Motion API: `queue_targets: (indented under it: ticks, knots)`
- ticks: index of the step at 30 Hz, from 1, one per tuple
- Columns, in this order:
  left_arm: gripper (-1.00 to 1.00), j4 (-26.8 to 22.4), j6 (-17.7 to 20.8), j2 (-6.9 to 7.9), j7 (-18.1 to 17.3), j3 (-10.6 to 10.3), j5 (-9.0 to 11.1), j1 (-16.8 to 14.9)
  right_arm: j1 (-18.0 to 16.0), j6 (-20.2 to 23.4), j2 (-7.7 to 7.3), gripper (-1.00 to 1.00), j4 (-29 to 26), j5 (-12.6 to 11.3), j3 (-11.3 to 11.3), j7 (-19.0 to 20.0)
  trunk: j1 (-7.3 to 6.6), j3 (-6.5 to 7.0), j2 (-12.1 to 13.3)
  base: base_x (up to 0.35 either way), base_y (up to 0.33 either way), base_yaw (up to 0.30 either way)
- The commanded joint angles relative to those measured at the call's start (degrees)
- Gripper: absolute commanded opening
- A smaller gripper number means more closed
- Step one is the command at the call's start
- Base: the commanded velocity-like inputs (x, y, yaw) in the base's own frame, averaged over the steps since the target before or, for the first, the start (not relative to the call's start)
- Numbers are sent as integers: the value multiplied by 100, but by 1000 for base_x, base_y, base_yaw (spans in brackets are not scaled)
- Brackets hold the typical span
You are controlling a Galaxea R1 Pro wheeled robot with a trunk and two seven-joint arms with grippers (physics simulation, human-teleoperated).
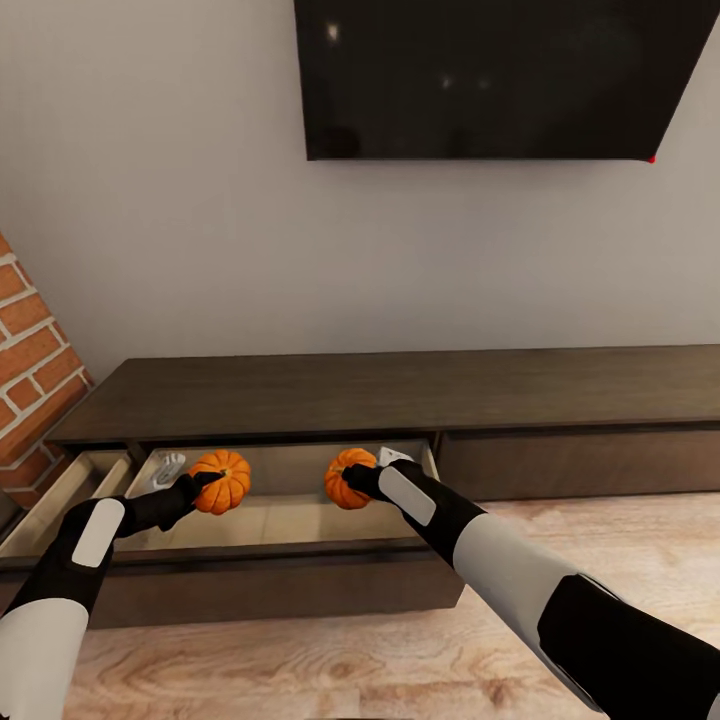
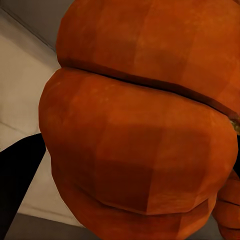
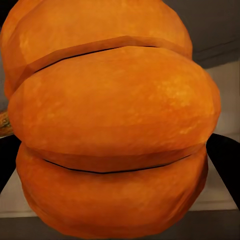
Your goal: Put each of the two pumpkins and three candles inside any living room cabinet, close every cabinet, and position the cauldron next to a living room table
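Observation:
The long dark-brown cabinet stands against the wall with a wide drawer pulled out, pale wood inside. Over the drawer's left part my left gripper is shut on an orange ribbed pumpkin, which looms close in the left wrist view with a black finger beside it. My right gripper is shut on the other pumpkin, seen close up between two black fingers. Both pumpkins hang inside the drawer opening. The cauldron and the table are out of view.
Something small and pale grey shows at the drawer's back left corner; what it is I cannot tell. Another drawer is open further left, by the red-brick fireplace. A black TV hangs above. Light plank floor lies in front.

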Motion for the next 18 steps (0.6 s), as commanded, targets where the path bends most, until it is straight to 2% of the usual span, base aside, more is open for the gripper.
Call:
queue_targets:
  ticks: [1,4,10,12,16,18]
  knots:
    - [-100,9,31,-2,-39,19,-31,-2,-7,6,-3,-100,-7,-27,32,-38,-1,-5,-2,2,0,0]
    - [-100,33,31,-2,-39,19,-41,-1,-7,-2,-3,-100,-6,-27,39,-38,-1,-5,-2,0,0,0]
    - [-100,45,31,-2,-33,8,-40,1,-7,-8,-3,-100,-4,-27,41,-38,14,-138,-10,0,0,0]
    - [-100,48,31,-2,-31,-93,-49,1,-7,-15,-3,-100,-4,-27,86,-38,19,-182,-13,0,0,0]
    - [-100,49,31,-2,-27,-342,-56,1,-7,-235,4,-100,3,-34,360,-38,27,-249,-17,0,0,0]
    - [-100,49,31,-2,-23,-373,-57,1,-7,-294,7,-100,4,-35,416,-38,27,-249,-17,0,0,0]
